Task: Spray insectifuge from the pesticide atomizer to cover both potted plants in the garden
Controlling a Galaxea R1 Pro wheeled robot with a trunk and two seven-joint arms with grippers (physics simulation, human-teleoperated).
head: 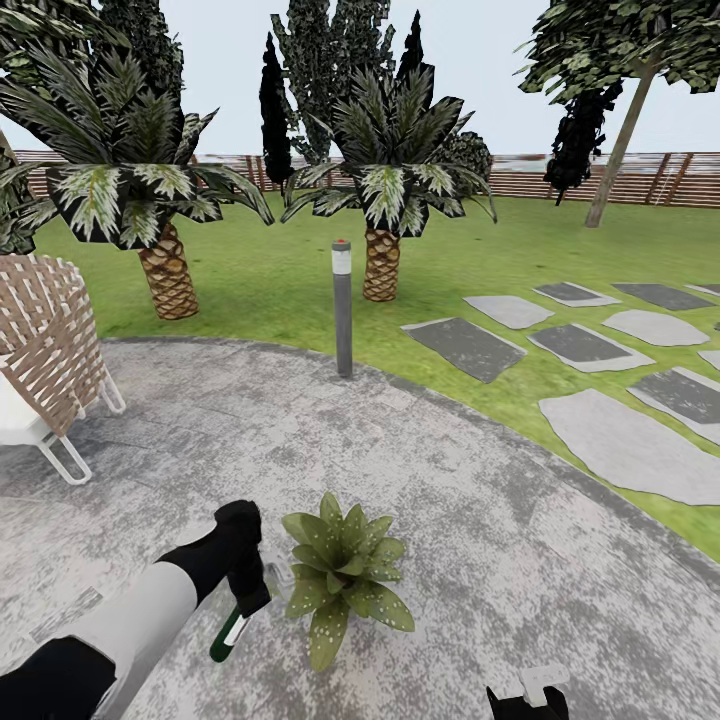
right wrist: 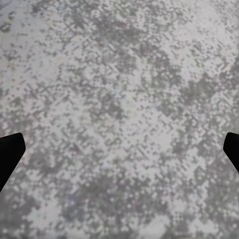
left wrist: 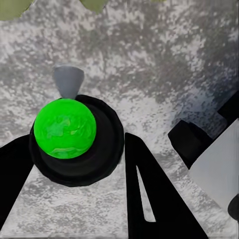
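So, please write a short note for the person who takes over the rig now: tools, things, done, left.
Left tool: shut on the dark green pesticide atomizer with the white band, beside the small green-leaved potted plant on the grey stone patio.
Right tool: open, holding nothing, above the patio.
Done: atomizer picked up; pale specks of insectifuge on some leaves.
Left: finish covering this plant, then find and spray the second plant.
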